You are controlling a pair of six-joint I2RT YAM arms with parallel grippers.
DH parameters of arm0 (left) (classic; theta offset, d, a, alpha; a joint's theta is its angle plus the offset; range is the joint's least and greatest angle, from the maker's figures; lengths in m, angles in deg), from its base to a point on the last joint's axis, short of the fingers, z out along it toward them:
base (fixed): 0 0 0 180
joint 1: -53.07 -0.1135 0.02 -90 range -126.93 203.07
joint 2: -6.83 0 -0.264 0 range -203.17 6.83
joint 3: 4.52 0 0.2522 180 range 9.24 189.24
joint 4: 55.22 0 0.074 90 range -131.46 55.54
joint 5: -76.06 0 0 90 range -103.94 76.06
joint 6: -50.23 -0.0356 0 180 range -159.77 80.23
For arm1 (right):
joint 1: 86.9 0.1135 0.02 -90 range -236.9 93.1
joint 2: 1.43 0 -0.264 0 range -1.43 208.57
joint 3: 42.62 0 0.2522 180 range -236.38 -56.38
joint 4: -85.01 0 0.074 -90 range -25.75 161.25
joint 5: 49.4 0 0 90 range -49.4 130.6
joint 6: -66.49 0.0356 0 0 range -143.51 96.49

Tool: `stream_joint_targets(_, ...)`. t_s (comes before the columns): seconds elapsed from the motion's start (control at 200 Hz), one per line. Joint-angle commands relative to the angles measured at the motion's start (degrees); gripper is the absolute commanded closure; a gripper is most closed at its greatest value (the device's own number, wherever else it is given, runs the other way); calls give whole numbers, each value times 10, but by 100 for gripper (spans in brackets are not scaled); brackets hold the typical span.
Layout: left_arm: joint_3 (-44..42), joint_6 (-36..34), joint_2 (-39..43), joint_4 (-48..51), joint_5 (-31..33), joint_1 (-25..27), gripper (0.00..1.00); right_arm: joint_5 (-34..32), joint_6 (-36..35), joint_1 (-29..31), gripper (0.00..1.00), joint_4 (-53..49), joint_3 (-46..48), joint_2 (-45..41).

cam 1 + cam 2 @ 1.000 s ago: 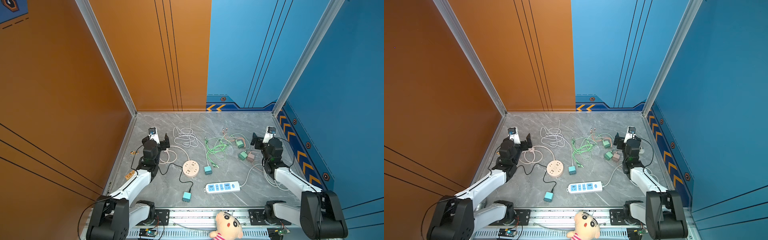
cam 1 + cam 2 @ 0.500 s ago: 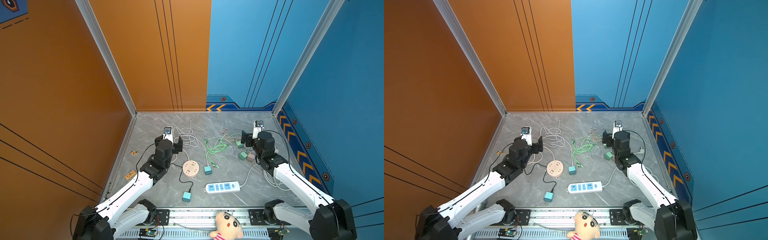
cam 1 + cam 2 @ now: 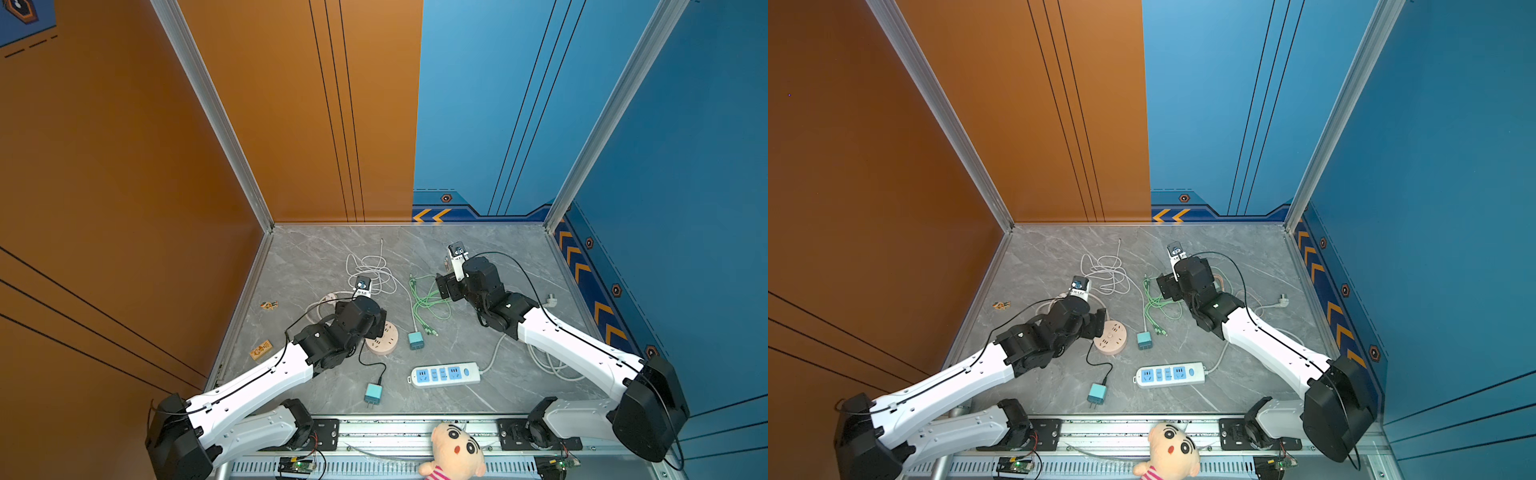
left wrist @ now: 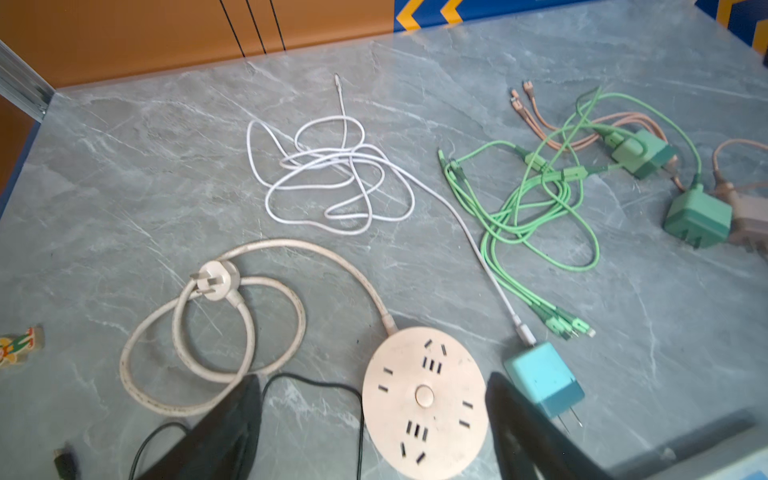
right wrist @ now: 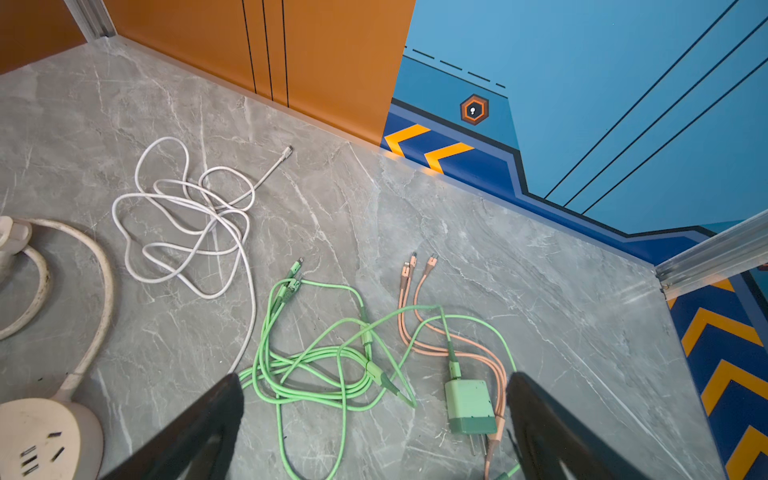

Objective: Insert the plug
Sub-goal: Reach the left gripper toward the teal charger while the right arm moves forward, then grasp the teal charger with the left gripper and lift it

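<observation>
On the table I counted two outlet blocks: one round beige socket hub and one blue-and-white power strip. Chargers came to five: a blue charger, a second blue charger, a green charger, a second green charger and one pink charger. I logged one white cable, one black cable and one pink cable; the green cables were too tangled to count. There was an orange trinket, a second orange trinket and one plush doll.

A robot lab cell: orange and blue panels enclose a grey tabletop.
</observation>
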Motion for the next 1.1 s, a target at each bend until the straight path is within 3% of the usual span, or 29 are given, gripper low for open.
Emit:
stream_joint_targets(0.0, 21, 70, 8, 103, 18, 28, 15, -14, 17, -1, 0, -45, -36, 6)
stream_joint_targets(0.42, -5, 191, -13, 225, -53, 112, 17, 15, 47, 1, 0, -66, -26, -10)
stream_joint_targets(0.831, -45, 435, -37, 270, -84, 255, 20, 58, 91, 0, 0, -43, -14, 4)
stream_joint_targets(1.096, -45, 457, -96, 266, -104, 285, 23, 95, 125, 0, 0, -39, -25, 37)
